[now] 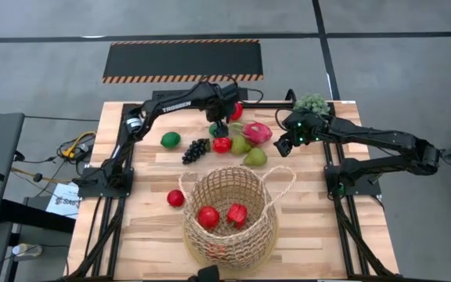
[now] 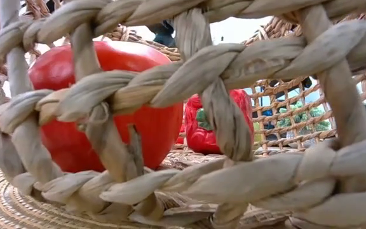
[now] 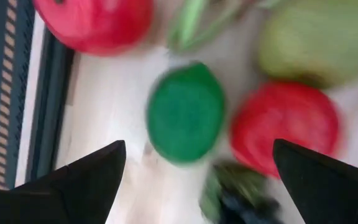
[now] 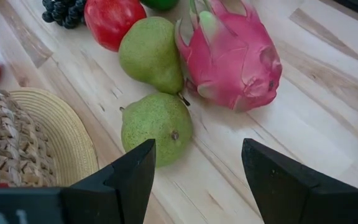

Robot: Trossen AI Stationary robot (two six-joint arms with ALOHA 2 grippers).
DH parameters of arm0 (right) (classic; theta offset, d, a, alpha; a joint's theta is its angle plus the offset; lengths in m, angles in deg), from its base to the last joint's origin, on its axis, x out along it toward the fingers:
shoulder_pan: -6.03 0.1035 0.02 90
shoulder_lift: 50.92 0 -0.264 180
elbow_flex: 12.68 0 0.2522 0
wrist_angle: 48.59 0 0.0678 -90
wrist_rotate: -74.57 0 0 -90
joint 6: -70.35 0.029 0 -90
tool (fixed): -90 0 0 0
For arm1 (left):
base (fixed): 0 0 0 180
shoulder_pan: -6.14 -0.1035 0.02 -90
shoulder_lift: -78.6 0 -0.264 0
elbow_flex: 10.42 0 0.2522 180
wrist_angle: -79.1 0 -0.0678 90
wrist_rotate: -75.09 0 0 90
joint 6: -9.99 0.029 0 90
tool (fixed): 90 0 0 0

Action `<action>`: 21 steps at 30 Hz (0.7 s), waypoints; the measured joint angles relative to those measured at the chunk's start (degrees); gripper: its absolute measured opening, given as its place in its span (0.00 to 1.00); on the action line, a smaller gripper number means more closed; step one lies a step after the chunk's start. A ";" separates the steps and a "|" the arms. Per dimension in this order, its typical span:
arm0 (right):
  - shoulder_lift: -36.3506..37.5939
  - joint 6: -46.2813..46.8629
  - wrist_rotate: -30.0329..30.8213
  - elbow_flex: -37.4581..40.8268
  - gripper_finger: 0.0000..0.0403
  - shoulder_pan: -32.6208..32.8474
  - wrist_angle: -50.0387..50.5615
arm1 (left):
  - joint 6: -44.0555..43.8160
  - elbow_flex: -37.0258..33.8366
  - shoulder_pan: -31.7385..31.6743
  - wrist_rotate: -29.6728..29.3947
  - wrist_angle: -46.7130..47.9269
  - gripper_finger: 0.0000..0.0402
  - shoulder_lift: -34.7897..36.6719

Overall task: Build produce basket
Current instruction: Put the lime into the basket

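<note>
Rough woven wicker basket (image 1: pixel 229 227) on smooth pale wood table (image 1: pixel 319 235).

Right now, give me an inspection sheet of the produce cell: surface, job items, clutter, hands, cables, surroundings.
Surface: wooden table, bare planks around the fruit.
Job's things: wicker basket at the near edge holds a red tomato and a red pepper; one red fruit lies beside it. Lime, grape bunch, two pears and dragon fruit are clustered mid-table.
Clutter: pale green spiky ball at the far right edge.
Hands: left hand open over a green fruit; right hand open, empty, near the pears.
Cables: loose wires off the table's left.
Surroundings: striped floor mat beyond the table.
</note>
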 joint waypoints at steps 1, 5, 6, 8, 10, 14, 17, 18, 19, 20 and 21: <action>0.00 0.00 -0.01 0.00 0.65 0.00 0.00 | 0.71 0.02 0.20 -0.02 1.04 0.97 1.45; 0.00 -0.02 -0.08 0.00 0.65 0.02 -0.21 | 3.52 -1.29 -1.20 1.63 0.32 0.97 5.96; 0.00 0.00 -0.10 0.00 0.65 0.02 -0.18 | 3.66 -2.52 -2.11 2.63 -0.98 0.97 6.90; 0.00 0.00 -0.10 0.00 0.65 0.00 -0.16 | 3.36 -5.91 -4.46 7.63 -4.56 0.97 9.89; 0.00 0.00 -0.10 0.00 0.65 0.15 -0.14 | 2.76 -10.36 -6.98 11.74 -8.05 0.97 14.23; 0.00 -0.02 -0.10 0.00 0.65 0.21 -0.23 | 6.01 -23.14 -10.95 8.99 -14.11 0.97 22.22; 0.00 0.00 -0.10 0.00 0.65 -0.15 -0.72 | 7.62 -32.82 -13.00 10.84 -21.69 0.97 27.66; 0.00 0.16 -0.10 0.00 0.65 -0.28 -0.83 | 8.28 -35.56 -13.36 11.72 -24.29 0.97 29.16; 0.00 0.41 -0.10 0.00 0.65 -0.29 -0.96 | 8.82 -37.98 -13.52 12.17 -26.43 0.97 30.01; 0.00 0.87 -0.10 0.00 0.65 -0.29 -0.94 | 9.12 -40.16 -13.57 12.63 -27.63 0.97 30.17; 0.00 1.34 -0.10 0.00 0.65 -0.29 -0.91 | 9.05 -42.10 -13.56 13.55 -28.23 0.97 29.93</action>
